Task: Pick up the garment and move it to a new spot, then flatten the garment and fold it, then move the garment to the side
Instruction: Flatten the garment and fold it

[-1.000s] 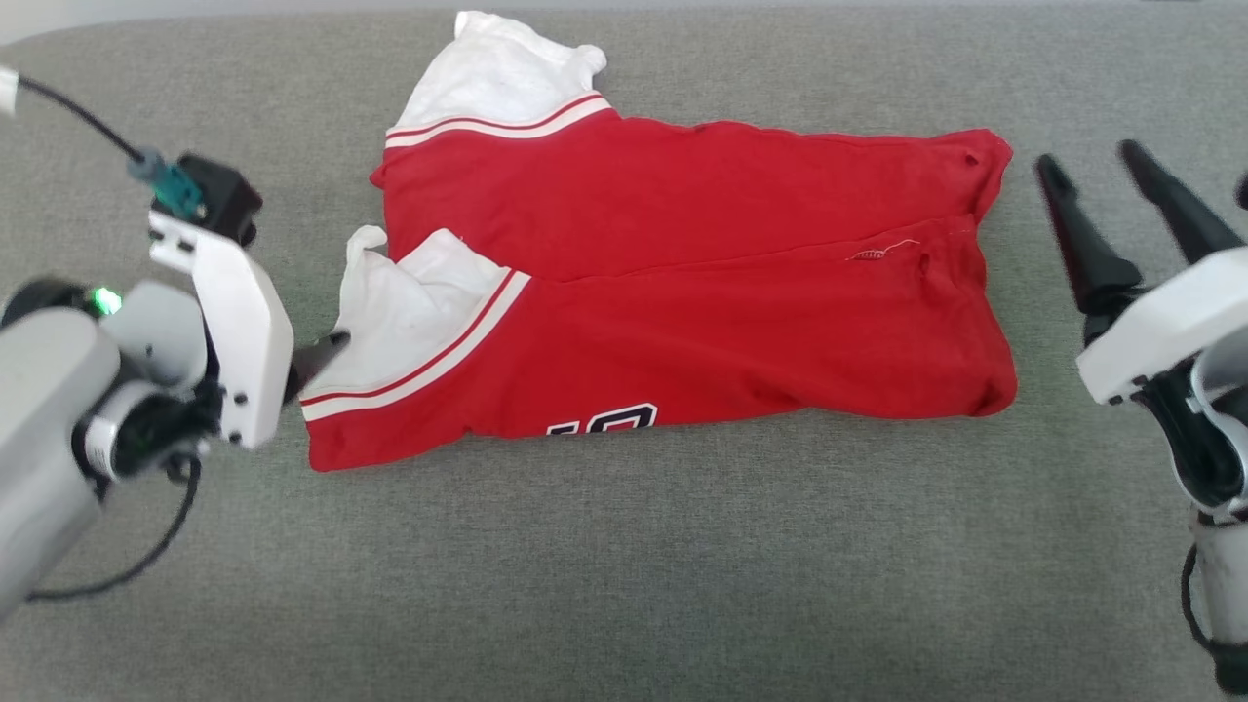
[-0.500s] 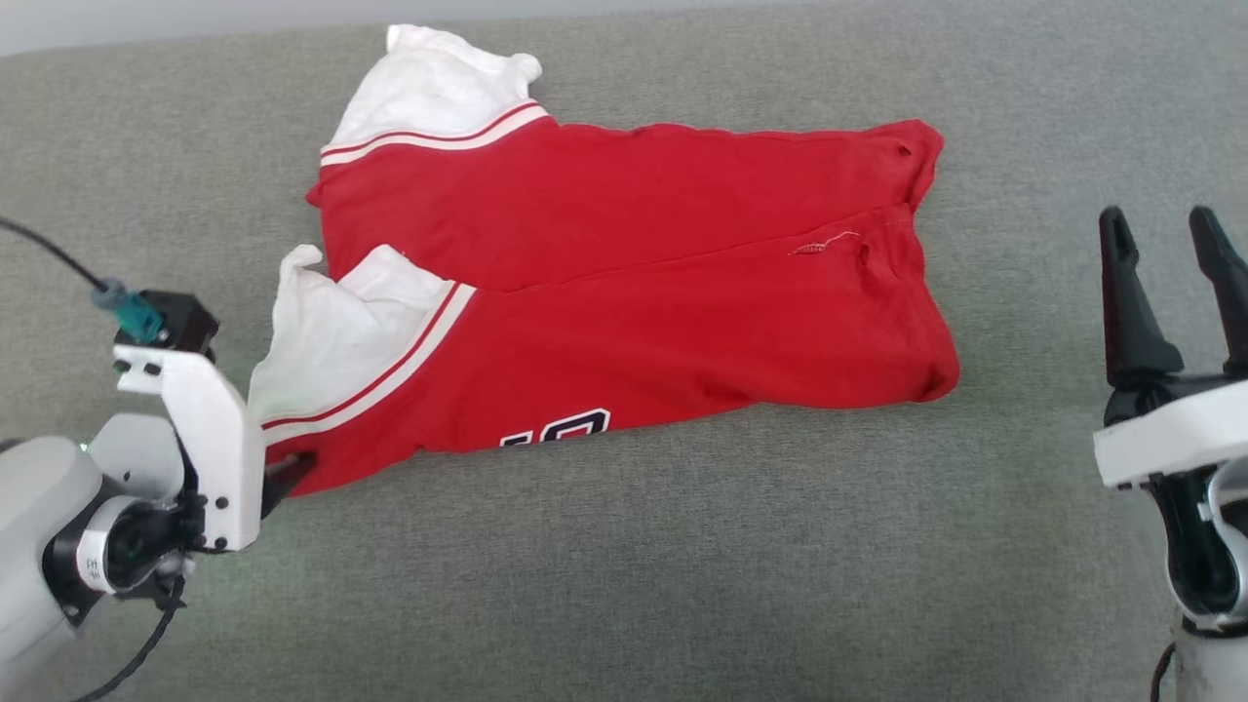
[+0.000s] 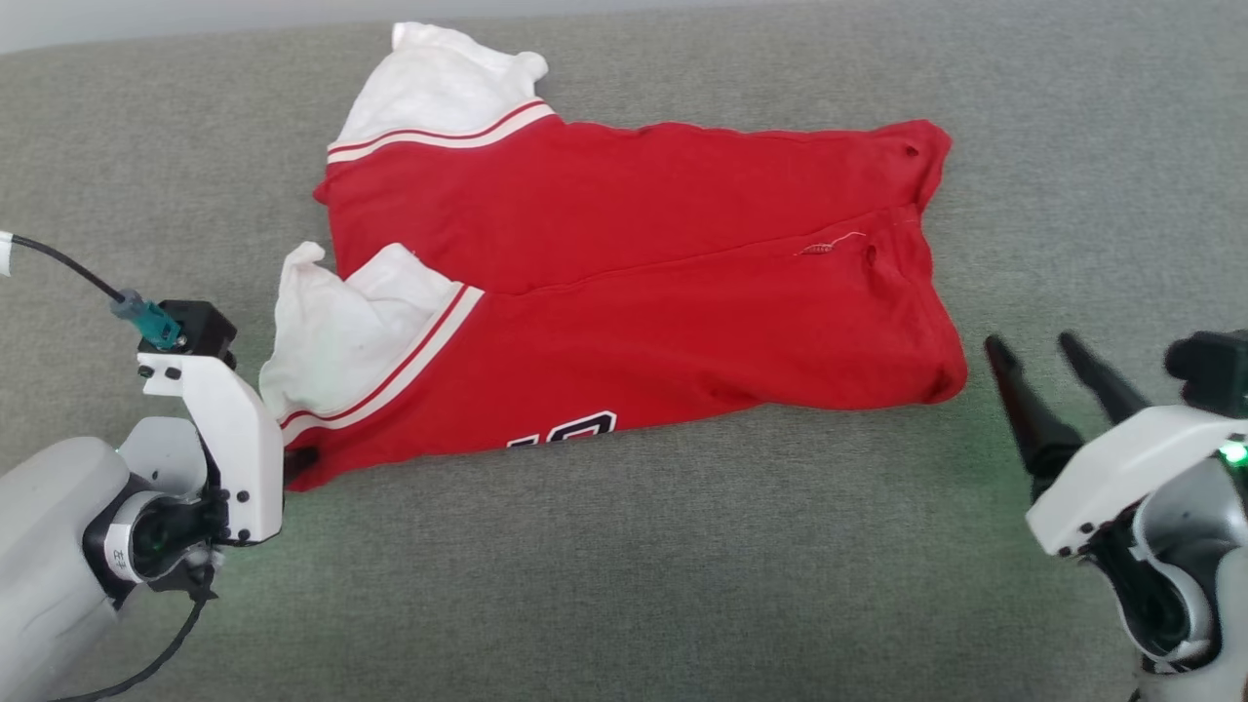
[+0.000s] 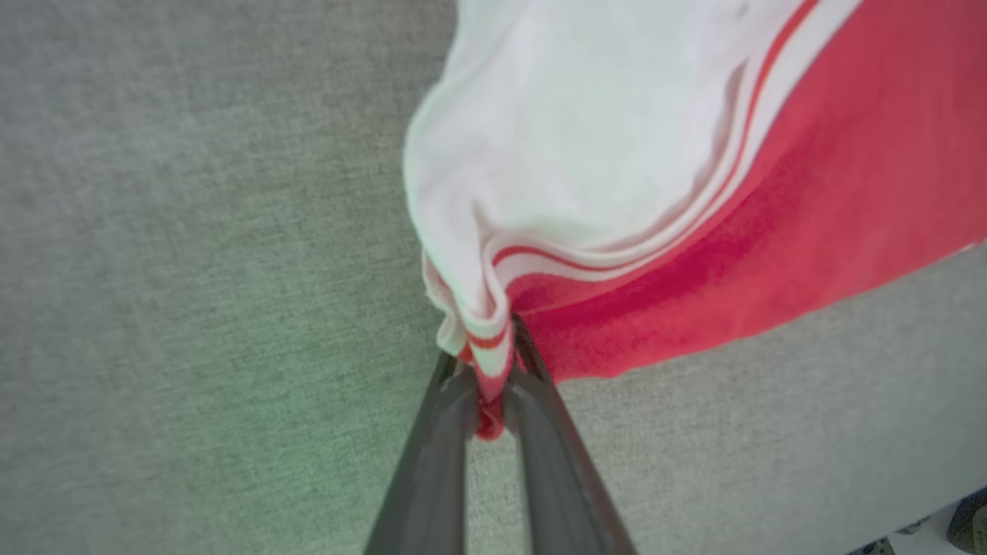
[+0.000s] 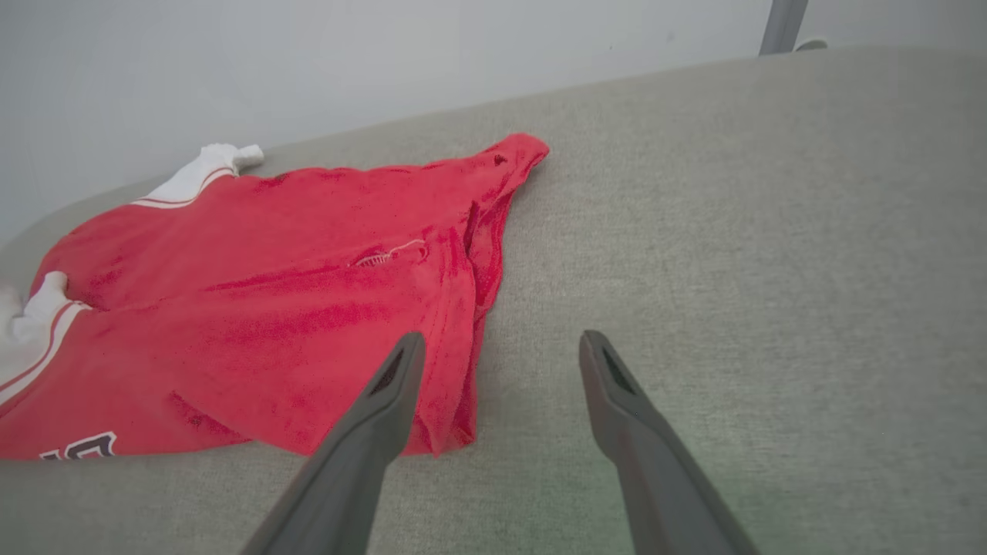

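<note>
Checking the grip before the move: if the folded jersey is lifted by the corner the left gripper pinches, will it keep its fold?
Probably not: the garment bunches limply where the left gripper pinches it, so it would likely sag and unfold. It looks thin, so probably light. The open right gripper, beside its other end, could support it.

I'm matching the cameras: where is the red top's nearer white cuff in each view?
Head view: cuff left of centre, beside the left claw.
Left wrist view: cuff top centre, above the fingers.
Right wrist view: cuff at the far left edge.
Shared landmark: the white stripe trim bordering it.
</note>
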{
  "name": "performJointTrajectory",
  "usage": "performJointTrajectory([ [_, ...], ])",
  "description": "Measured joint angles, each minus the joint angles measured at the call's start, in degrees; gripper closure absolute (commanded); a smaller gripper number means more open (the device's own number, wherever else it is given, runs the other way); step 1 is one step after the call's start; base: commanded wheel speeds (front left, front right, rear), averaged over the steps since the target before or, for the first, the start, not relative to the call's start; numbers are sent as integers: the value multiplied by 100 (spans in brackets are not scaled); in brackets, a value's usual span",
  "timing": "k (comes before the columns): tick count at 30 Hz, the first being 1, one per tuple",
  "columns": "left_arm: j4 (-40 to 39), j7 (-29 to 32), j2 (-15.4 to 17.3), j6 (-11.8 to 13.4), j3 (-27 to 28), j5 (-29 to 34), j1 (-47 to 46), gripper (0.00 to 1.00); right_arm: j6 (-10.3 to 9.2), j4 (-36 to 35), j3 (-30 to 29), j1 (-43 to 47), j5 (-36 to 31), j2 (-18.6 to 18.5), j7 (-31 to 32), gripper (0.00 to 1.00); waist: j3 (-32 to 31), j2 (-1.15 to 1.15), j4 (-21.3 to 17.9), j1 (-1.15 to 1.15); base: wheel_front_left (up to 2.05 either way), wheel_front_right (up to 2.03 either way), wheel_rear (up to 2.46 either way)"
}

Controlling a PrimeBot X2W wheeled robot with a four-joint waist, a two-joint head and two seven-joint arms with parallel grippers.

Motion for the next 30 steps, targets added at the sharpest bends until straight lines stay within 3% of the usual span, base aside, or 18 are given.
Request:
performJointTrajectory([
  [9, 350, -70, -326, -331, -48, 187, -197, 100, 0, 932, 409, -493, 190, -204, 1148, 0, 67, 0, 248, 0, 0, 0, 0],
  [19, 569, -180, -610, -555, -56, 294, -368, 100, 0, 1780, 825, -1230, -33, -423, 2007, 0, 189, 0, 463, 0, 0, 0, 0],
  [20, 589, -199, -627, -575, -56, 308, -372, 100, 0, 1818, 875, -1273, -25, -455, 2050, 64, 194, 0, 479, 0, 0, 0, 0],
  [21, 609, -207, -646, -595, -55, 311, -383, 100, 0, 1849, 899, -1320, 10, -498, 2096, 100, 195, 0, 493, 0, 0, 0, 0],
  [30, 556, -278, -598, -678, -44, 320, -386, 100, 1, 1689, 1042, -1453, 359, -842, 2453, 100, 87, 0, 537, 0, 0, 0, 0],
])
